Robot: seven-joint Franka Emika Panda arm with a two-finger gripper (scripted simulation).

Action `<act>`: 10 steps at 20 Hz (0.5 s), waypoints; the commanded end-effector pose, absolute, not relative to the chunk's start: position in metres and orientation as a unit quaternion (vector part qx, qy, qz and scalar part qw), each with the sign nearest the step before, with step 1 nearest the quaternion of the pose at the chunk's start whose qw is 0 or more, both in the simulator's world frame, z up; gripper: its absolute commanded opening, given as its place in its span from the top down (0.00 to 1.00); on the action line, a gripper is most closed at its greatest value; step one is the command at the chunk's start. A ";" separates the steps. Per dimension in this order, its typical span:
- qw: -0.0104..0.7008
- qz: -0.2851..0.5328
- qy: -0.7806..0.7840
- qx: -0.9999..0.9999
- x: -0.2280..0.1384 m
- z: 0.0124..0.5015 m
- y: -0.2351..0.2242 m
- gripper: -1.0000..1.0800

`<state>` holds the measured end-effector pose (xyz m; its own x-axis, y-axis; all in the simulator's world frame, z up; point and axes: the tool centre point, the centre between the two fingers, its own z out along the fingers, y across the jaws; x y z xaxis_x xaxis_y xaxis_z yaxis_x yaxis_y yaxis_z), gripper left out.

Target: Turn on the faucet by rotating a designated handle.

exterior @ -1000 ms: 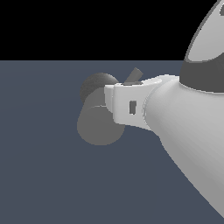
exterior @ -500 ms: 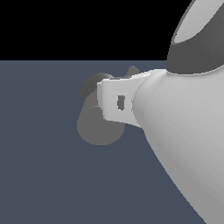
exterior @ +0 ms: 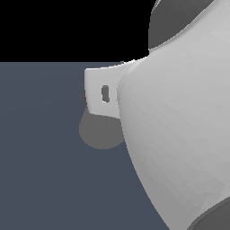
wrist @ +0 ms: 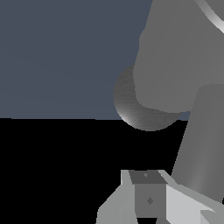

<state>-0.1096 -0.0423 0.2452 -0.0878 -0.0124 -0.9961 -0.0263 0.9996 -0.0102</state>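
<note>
Ext view: arm fills right half of frame. Its white end block pokes out at centre-left, sitting over the faucet; only the lower rounded part of the grey cylinder shows, just below the block. Handle not visible here, hidden behind arm or block.

Wrist view: faucet body is big in upper right, with a round shaded end or base at centre. Second grey column at right; can't tell what it is.

Gripper low centre: finger end seen in frame. Can't tell if spread or closed, or touching anything.

Key relation: faucet lies directly ahead of gripper, very close. Column at right side of wrist frame, long axis slanted; can't tell if it's the handle. Judgement: approach/contact phase, turn not confirmed.
</note>
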 end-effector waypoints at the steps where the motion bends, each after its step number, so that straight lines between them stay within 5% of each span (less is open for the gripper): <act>1: 0.706 0.025 0.707 -0.031 -0.100 0.282 -0.011 1.00; 4: 0.671 0.007 0.742 -0.008 -0.107 0.239 -0.042 1.00; 10: 0.680 0.012 0.733 -0.014 -0.106 0.252 -0.016 1.00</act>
